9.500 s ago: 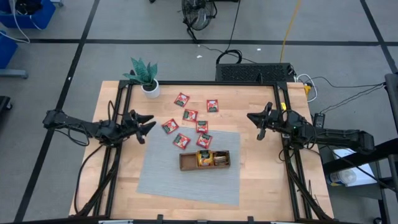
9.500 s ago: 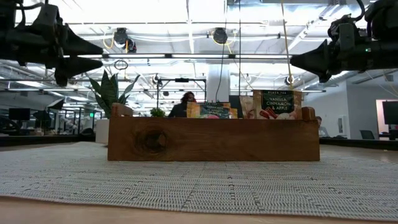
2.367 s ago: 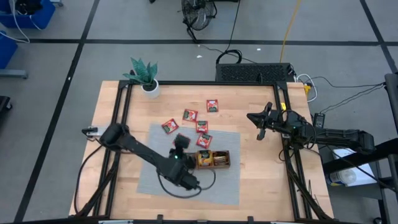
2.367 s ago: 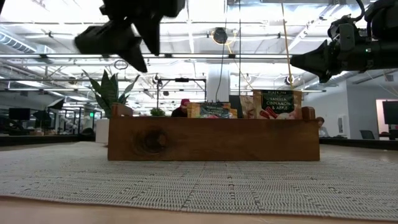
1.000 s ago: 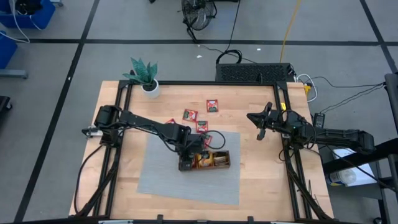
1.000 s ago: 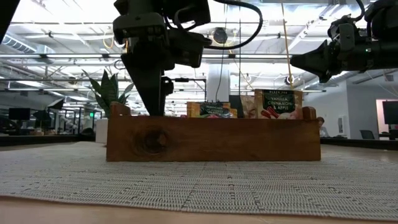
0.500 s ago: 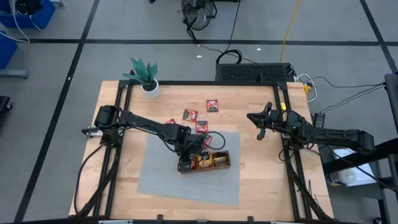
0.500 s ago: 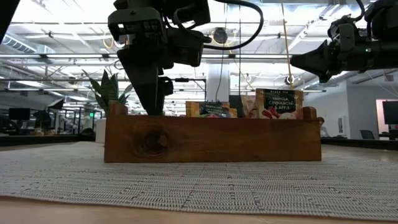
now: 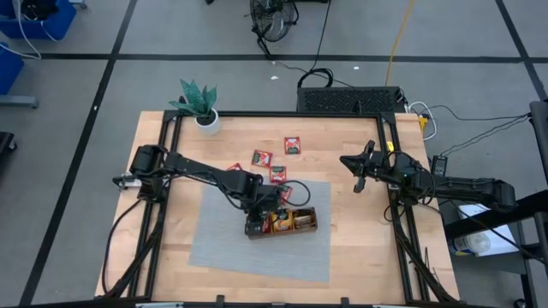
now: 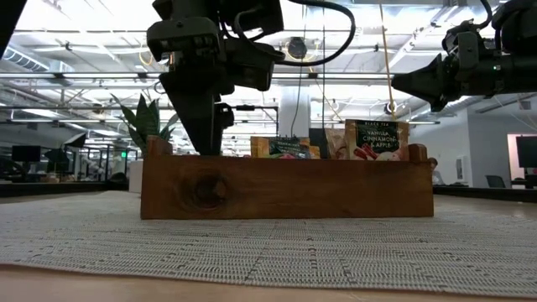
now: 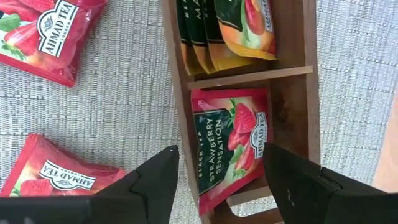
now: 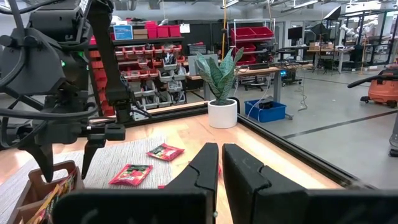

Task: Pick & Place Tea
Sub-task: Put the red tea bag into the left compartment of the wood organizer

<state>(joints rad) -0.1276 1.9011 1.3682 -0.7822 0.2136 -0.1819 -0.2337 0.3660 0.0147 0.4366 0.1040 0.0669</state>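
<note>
My left gripper (image 9: pixel 257 216) (image 11: pixel 217 155) stands open, pointing steeply down over the left end of the brown wooden tray (image 9: pixel 305 229) (image 10: pixel 285 189). A red strawberry tea sachet (image 11: pixel 231 143) lies in that end compartment between the two fingers, one corner propped on the end wall. Orange-yellow sachets (image 11: pixel 227 31) stand in the middle compartment. Several red sachets lie loose: two on the mat beside the tray (image 11: pixel 50 31) (image 11: pixel 62 175), others farther back (image 9: pixel 293 145) (image 9: pixel 261 157). My right gripper (image 9: pixel 345 161) (image 12: pixel 219 163) waits shut at the table's right, held level in the air.
The tray sits on a grey woven mat (image 9: pixel 231 252). A potted plant (image 9: pixel 199 107) stands at the far left corner. A vanilla sachet (image 10: pixel 375 138) stands upright in the tray's right compartment. Black frame rails (image 9: pixel 164 171) run along the table's left and right sides.
</note>
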